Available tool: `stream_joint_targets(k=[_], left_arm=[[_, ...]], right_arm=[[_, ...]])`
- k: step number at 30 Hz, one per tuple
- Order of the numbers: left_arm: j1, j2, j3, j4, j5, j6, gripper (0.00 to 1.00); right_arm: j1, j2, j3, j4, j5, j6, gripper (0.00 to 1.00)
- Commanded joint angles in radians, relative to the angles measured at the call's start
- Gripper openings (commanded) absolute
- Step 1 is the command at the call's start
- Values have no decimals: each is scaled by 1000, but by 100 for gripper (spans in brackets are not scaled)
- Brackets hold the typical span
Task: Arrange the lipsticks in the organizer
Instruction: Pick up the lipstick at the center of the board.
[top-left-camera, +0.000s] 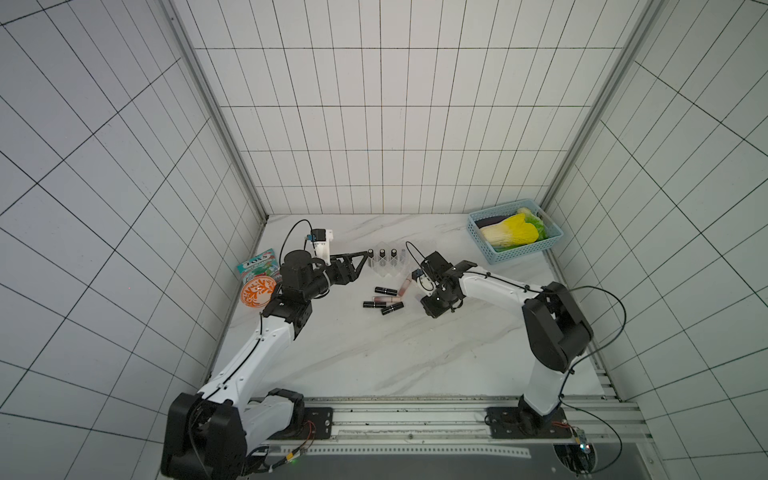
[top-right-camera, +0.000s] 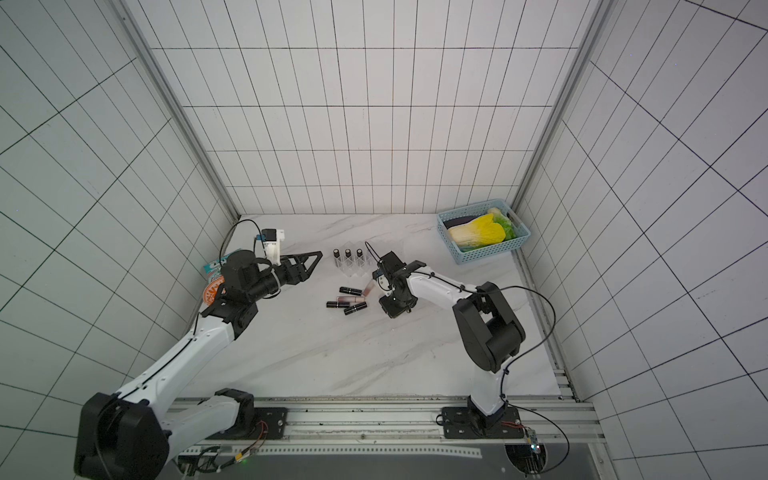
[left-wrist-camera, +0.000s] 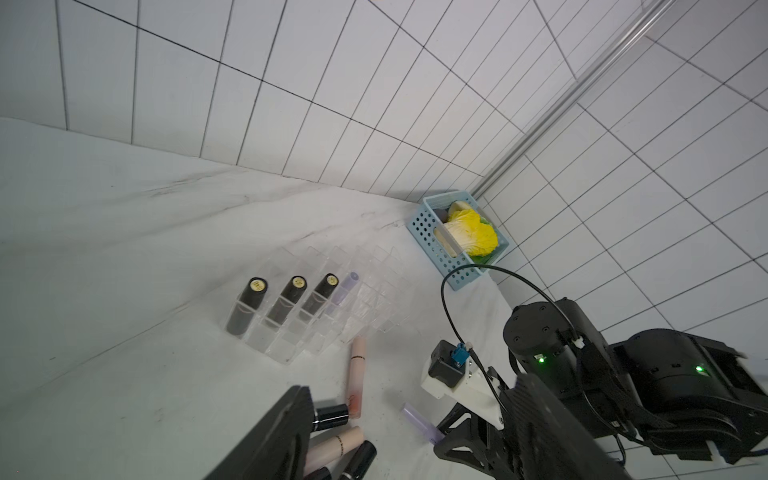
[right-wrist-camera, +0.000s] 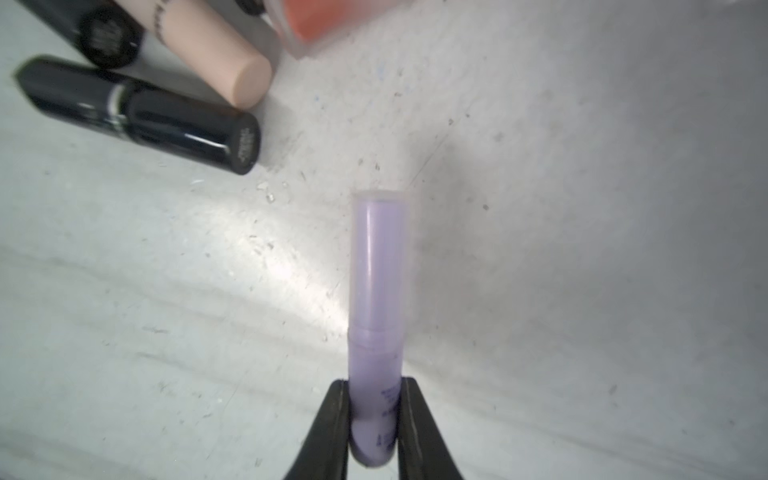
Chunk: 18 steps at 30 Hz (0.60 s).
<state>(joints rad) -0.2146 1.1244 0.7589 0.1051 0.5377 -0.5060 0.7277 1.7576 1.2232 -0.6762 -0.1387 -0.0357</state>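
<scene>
Lavender lipstick (right-wrist-camera: 376, 291) pinched; four in organizer (left-wrist-camera: 374, 286)

Both top views look steeply down from high above the front edge onto the whole table (top-left-camera: 374, 353), nearly alike; left wrist view slants across it to organizer (left-wrist-camera: 365, 291) and basket (left-wrist-camera: 428, 241), both also seen from above; right wrist view sits close to the surface, tube (right-wrist-camera: 376, 291) mid-frame.
</scene>
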Motion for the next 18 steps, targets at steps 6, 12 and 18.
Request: stream_joint_targets(k=[6, 12, 18], left_arm=[[-20, 130, 135, -16, 464, -72, 81], [-106, 185, 176, -22, 520, -64, 83], [-173, 248, 217, -58, 505, -26, 76]], right_arm=[[-8, -284, -40, 23, -106, 72, 19], [-4, -360, -17, 26, -181, 96, 19], [10, -399, 2, 41, -236, 119, 18]])
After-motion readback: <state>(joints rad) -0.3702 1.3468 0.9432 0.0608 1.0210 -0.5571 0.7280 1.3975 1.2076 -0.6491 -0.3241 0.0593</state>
